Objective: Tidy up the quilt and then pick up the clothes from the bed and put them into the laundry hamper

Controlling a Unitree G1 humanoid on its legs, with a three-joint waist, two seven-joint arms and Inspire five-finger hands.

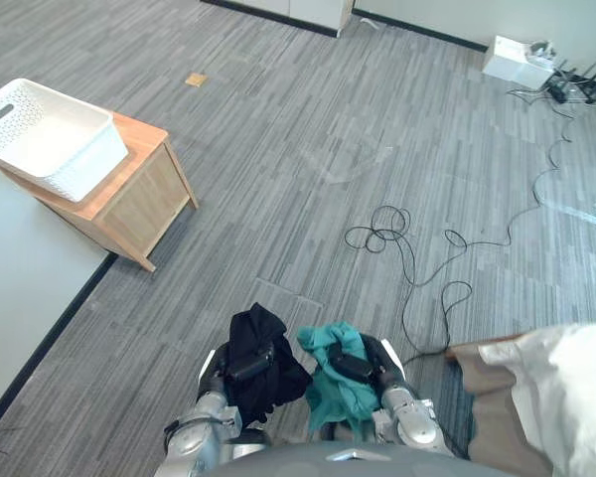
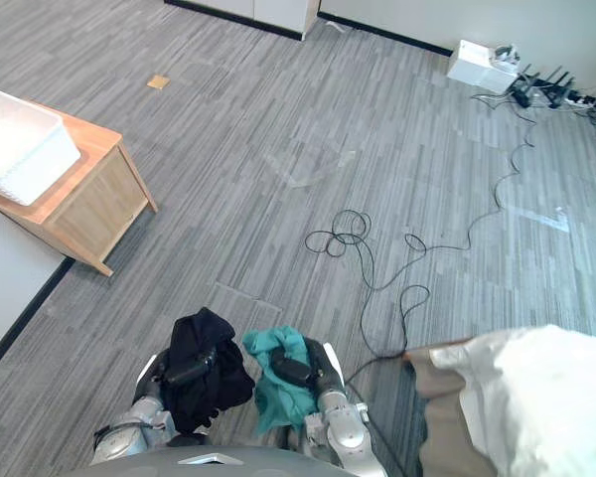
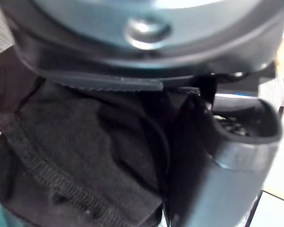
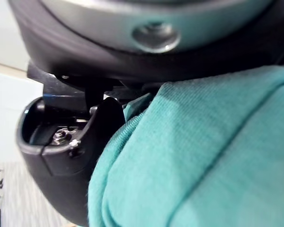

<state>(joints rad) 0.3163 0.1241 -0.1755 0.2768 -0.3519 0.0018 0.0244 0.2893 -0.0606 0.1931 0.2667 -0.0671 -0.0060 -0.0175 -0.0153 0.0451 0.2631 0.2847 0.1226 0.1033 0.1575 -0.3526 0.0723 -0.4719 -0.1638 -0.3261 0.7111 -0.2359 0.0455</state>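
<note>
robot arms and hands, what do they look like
The left arm and right arm are silver-grey, built of rounded metal segments. The left hand and right hand are dark, with glossy black rounded casings.

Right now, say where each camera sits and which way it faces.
Left eye view: head, facing down at floor and hamper; left hand grips black garment, right hand teal garment.
Right eye view: beside it, same scene.
Left wrist view: wrist, along the hand into black garment.
Right wrist view: wrist, into teal garment.
Shared: both eyes show both garments.
</note>
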